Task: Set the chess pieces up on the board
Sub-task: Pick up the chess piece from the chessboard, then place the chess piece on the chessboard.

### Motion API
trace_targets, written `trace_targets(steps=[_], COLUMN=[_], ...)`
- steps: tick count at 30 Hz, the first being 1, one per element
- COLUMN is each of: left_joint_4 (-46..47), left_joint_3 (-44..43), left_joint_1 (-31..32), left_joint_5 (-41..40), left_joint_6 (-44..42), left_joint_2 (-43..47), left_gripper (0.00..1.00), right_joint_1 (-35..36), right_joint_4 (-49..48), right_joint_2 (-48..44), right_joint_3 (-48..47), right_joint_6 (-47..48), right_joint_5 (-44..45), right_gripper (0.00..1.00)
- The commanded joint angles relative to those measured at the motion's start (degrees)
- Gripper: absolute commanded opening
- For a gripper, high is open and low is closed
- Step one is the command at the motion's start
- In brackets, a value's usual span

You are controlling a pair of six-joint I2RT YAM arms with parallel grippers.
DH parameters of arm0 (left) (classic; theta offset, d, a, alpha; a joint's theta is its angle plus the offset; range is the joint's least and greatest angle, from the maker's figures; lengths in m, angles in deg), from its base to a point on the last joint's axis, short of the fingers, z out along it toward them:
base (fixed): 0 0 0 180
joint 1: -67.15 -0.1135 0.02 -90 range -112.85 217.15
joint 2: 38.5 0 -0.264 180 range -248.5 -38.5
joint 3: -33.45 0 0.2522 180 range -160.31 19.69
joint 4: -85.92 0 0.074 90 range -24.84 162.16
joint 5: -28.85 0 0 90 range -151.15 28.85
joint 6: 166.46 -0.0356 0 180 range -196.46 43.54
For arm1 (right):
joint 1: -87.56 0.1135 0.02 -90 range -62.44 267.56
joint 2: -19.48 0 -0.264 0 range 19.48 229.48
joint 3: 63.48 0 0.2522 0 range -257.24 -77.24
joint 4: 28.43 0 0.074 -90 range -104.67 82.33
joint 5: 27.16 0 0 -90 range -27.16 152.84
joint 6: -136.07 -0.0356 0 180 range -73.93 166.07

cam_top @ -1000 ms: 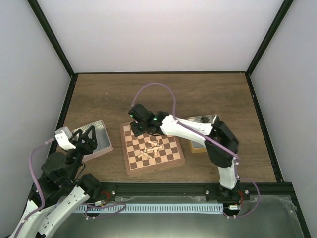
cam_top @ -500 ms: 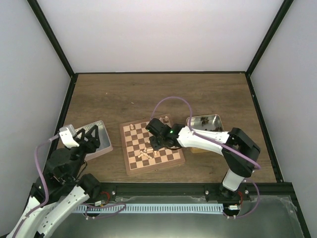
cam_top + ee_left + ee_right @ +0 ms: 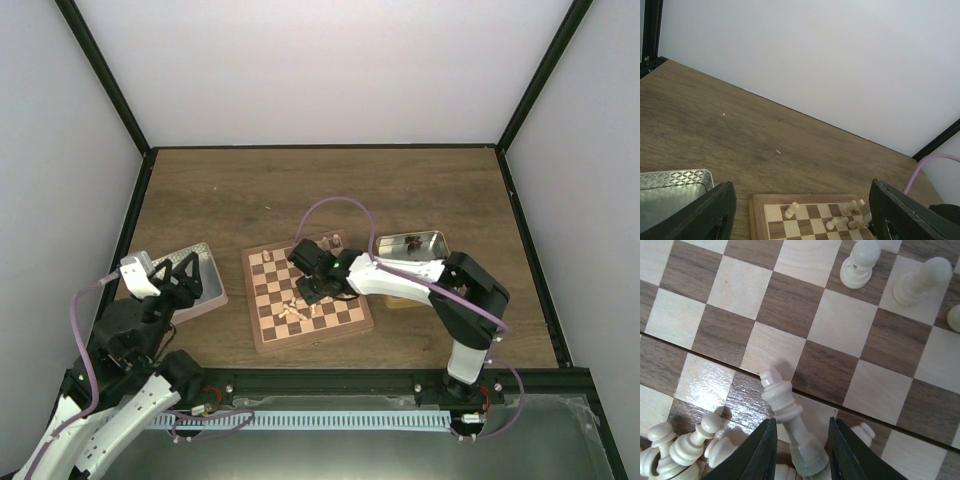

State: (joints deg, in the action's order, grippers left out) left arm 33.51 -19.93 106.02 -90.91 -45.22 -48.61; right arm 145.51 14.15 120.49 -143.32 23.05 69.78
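Broad brown wood-grain worktop (image 3: pixel 250 190) beneath everything. Toward its near middle, a square wooden chessboard (image 3: pixel 310 340) with tan and dark brown checks and a plain brown rim, lying flat. Left of the chessboard, a rectangular silver metal tin (image 3: pixel 210 285), partly hidden behind the left claw (image 3: pixel 178 275). On the other side, just beside the chessboard's far right corner, a second silver metal tin (image 3: pixel 412 245) with a few small dark bits inside, too small to name. Left claw near the front left corner of the worktop, fingers (image 3: pixel 705 210) spread wide, released, nothing between them. Right claw (image 3: pixel 801 445) low over the middle of the chessboard, open around a tall pale cream wooden chess piece (image 3: pixel 782 400) with a ringed collar: base between the dark fingers, body tilted, head out over the seam across the squares. Just left of that, a heap of toppled pale cream pieces (image 3: pixel 675 450) on the chessboard. Well apart from the heap, two pale pieces (image 3: pixel 860 265) upright on neighbouring squares.
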Motion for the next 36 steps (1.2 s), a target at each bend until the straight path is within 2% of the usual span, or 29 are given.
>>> trace_targets(steps=[1,7,12,17,22,29,36], left_joint_4=[0.0,0.0,0.0,1.1,3.8,12.0,24.3], left_joint_3=[0.3,0.2,0.3,0.3,0.7,8.0,15.6], left_joint_1=[-0.3,-0.2,-0.3,-0.2,-0.2,-0.2,-0.2], left_joint_5=[-0.5,-0.5,-0.5,1.7,8.8,22.0,32.6], left_joint_6=[-0.5,-0.5,-0.4,-1.2,-0.6,12.3,22.1], left_joint_2=[-0.2,-0.3,-0.4,-0.8,-2.7,-5.9,-9.1], left_gripper=[0.75,0.75,0.75,0.75,0.75,0.75,0.75], right_joint_1=[0.4,0.4,0.4,0.4,0.4,0.4,0.4], right_joint_4=[-1.5,-3.2,-5.4,-11.8,-22.1,-37.0,-49.9], right_joint_2=[1.6,3.9,4.4,1.6,-4.2,-12.8,-16.2], right_joint_3=[-2.6,-2.4,-1.1,3.3,10.2,18.7,24.4], right_joint_6=[3.1,4.8,5.2,5.7,6.7,6.1,3.9], right_joint_5=[-0.2,-0.1,-0.1,0.3,0.4,-2.1,-6.3], right_gripper=[0.31,0.28,0.11,0.05,0.04,0.04,0.04])
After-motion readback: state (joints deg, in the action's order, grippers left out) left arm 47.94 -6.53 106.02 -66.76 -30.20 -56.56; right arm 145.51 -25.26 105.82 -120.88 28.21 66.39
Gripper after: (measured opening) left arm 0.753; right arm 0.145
